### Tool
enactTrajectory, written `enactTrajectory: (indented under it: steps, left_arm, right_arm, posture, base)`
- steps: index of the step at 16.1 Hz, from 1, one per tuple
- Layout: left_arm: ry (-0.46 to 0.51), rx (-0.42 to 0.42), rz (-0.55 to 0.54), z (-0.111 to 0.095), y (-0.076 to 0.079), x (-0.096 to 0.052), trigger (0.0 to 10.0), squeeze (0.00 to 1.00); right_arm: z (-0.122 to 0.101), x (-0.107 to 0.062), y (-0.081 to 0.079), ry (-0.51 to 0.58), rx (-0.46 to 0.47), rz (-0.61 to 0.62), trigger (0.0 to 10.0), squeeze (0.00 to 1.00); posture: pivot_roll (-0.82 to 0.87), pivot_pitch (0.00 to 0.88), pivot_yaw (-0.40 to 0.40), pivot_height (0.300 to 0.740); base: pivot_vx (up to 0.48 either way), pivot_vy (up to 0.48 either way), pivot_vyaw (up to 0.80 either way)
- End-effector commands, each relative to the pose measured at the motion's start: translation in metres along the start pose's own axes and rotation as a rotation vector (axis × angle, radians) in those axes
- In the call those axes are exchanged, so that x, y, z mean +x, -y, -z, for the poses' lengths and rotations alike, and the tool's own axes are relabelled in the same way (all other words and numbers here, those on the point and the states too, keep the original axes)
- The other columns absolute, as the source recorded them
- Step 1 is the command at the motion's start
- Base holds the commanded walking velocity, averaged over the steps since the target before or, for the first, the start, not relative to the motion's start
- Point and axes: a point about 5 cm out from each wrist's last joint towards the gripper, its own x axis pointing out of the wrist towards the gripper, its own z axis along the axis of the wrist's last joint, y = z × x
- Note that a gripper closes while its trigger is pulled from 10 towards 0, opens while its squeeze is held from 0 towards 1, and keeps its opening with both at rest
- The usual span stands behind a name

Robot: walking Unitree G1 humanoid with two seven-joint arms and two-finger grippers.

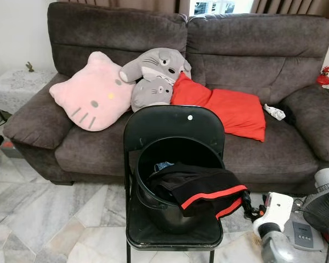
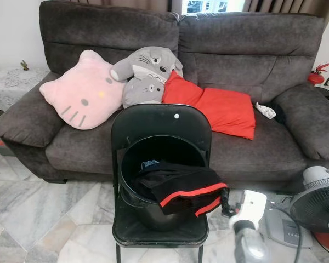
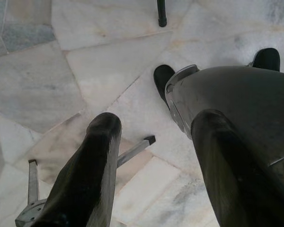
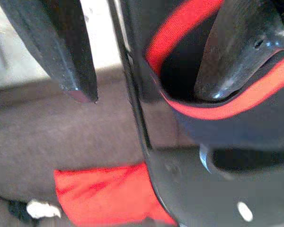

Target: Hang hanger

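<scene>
Risk: the right hand (image 4: 142, 94), fingers spread across the garment's edge, one finger (image 4: 236, 52) inside the black garment with red trim (image 1: 205, 192), could tug the bucket off the folding chair (image 1: 172, 123).
Hanger: none can be made out; its direction and long axis cannot be told.
Left hand (image 3: 151, 156): released, over the floor (image 3: 85, 71).

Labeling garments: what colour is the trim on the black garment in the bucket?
Red stripes on the black garment, clearest in the left eye view.

The black garment (image 1: 200, 192) hides whatever else lies in the bucket (image 1: 153, 159).
</scene>
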Motion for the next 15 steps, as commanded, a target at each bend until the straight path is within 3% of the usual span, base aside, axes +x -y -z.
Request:
enactTrajectory:
  steps: [1, 4, 6, 11, 15]
  left_arm:
    - [-0.030, 0.006, -0.002, 0.008, -0.001, -0.002, 10.0, 0.00]
    - [-0.032, 0.011, 0.005, 0.008, 0.000, -0.001, 10.0, 0.00]
    - [-0.031, 0.011, 0.008, 0.008, 0.001, -0.001, 10.0, 0.00]
    - [-0.034, 0.010, 0.012, 0.008, 0.001, -0.001, 10.0, 0.00]
    - [-0.036, 0.019, 0.016, 0.008, 0.000, -0.001, 10.0, 0.00]
  right_arm:
    - [-0.004, -0.004, -0.006, 0.062, 0.023, -0.017, 10.0, 0.00]
    - [0.009, -0.014, -0.016, 0.039, 0.045, -0.034, 10.0, 0.00]
    - [0.015, -0.015, -0.014, 0.009, 0.042, -0.019, 10.0, 0.00]
    - [-0.004, -0.003, -0.002, 0.030, 0.005, 0.085, 10.0, 0.00]
    - [-0.006, -0.001, 0.003, -0.016, -0.193, 0.114, 10.0, 0.00]
  posture:
    - [-0.13, 0.069, 0.004, 0.740]
    - [-0.14, 0.067, 0.001, 0.740]
    - [-0.13, 0.065, -0.001, 0.740]
    - [-0.13, 0.060, -0.002, 0.740]
    - [-0.14, 0.055, 0.005, 0.740]
  base:
    - [0.000, 0.000, 0.00]
    - [0.000, 0.000, 0.00]
    - [0.000, 0.000, 0.00]
    - [0.000, 0.000, 0.00]
    - [0.000, 0.000, 0.00]
